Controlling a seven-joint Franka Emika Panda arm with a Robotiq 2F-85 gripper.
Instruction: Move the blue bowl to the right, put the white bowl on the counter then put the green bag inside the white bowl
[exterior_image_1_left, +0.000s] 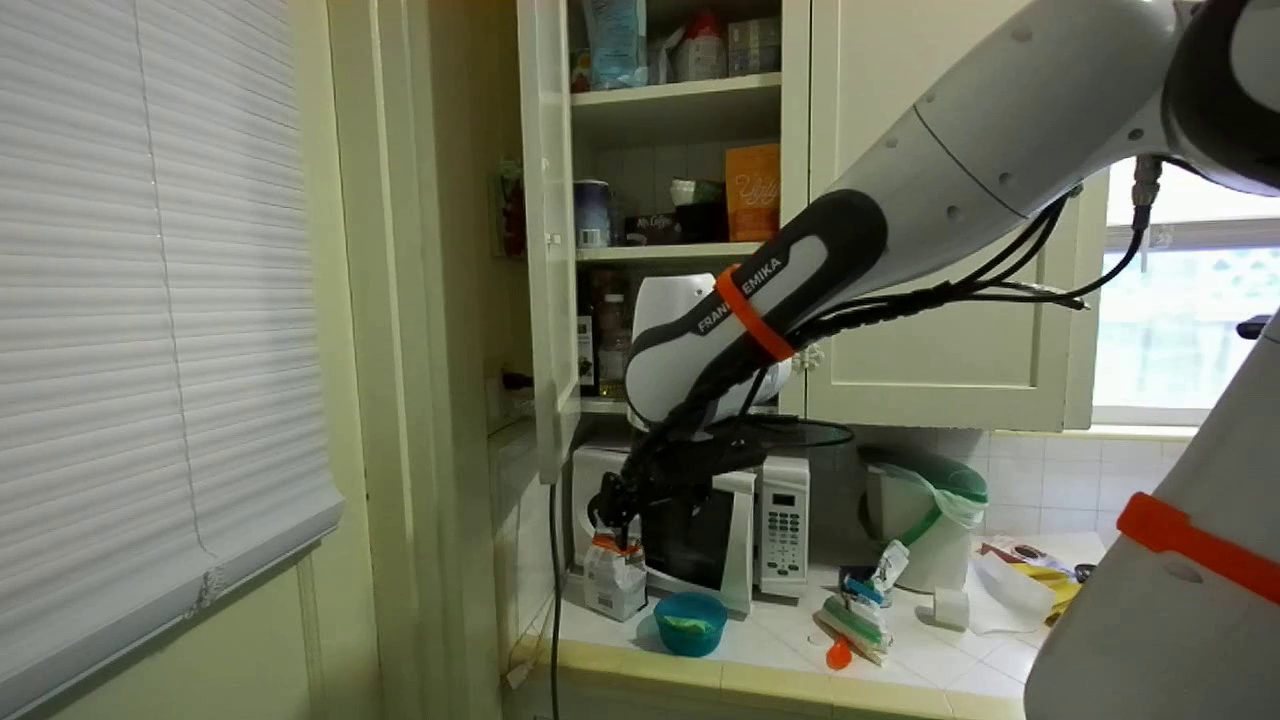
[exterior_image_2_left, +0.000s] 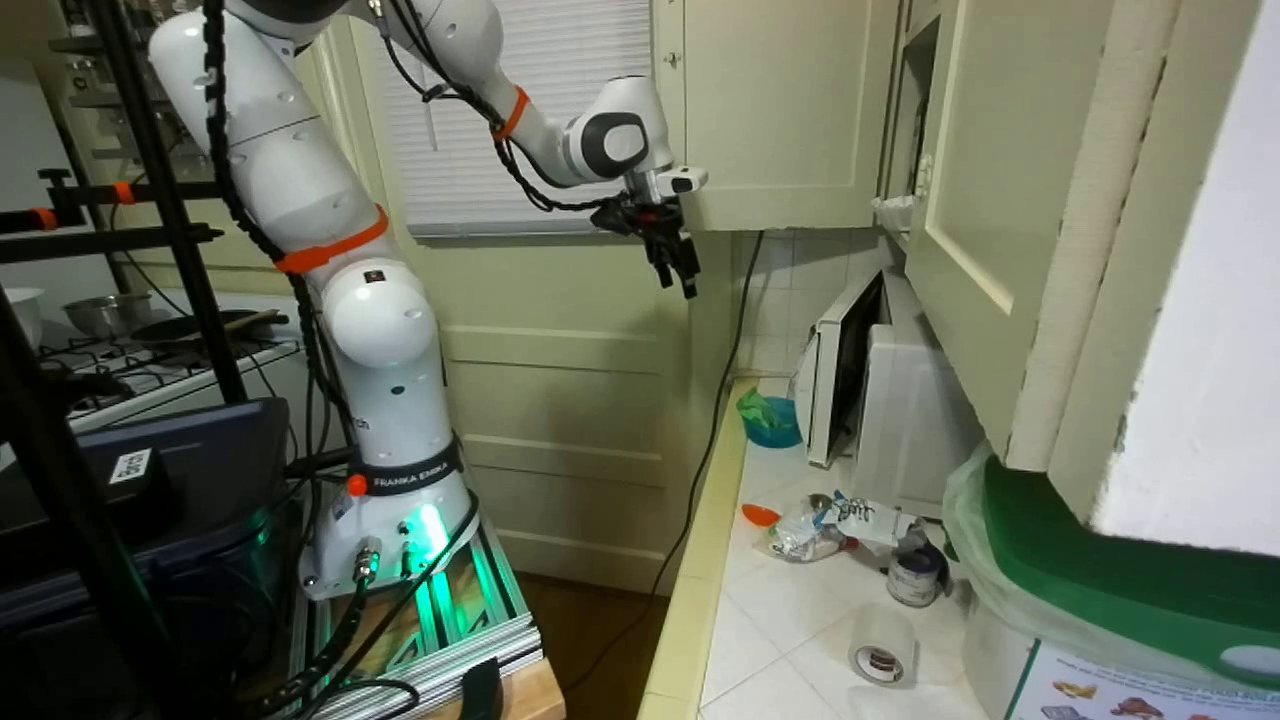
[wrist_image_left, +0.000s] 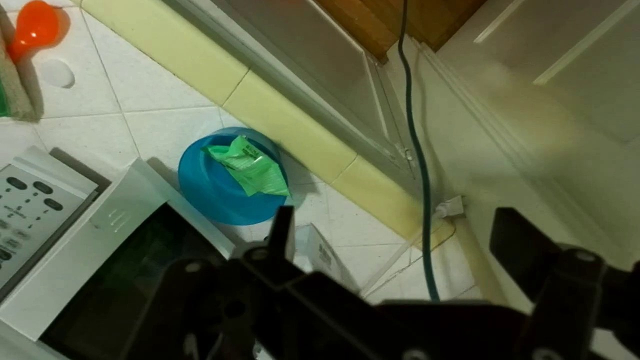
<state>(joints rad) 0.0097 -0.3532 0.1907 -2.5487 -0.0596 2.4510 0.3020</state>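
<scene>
The hand is spread wide and has hold of nothing. Below it stands the blue bowl, and the green bag lies inside that bowl, a corner poking out. Putting the bag in the white bowl is therefore left to do. Whether the blue bowl's shift to the right is done, its place alone does not say. No white bowl can be made out on the counter below the hand; a pale shape at the edge of the cupboard, higher than the hand, may be it, but it is too small to be sure.

The counter is white tile with a yellow edge. Also below the hand are a white packet and a microwave, its door swung out. Farther from the hand than the blue bowl are an orange spoon and a bin with a green lid. Blinds hang beyond the hand in an exterior view, and a dark cable drops near it.
</scene>
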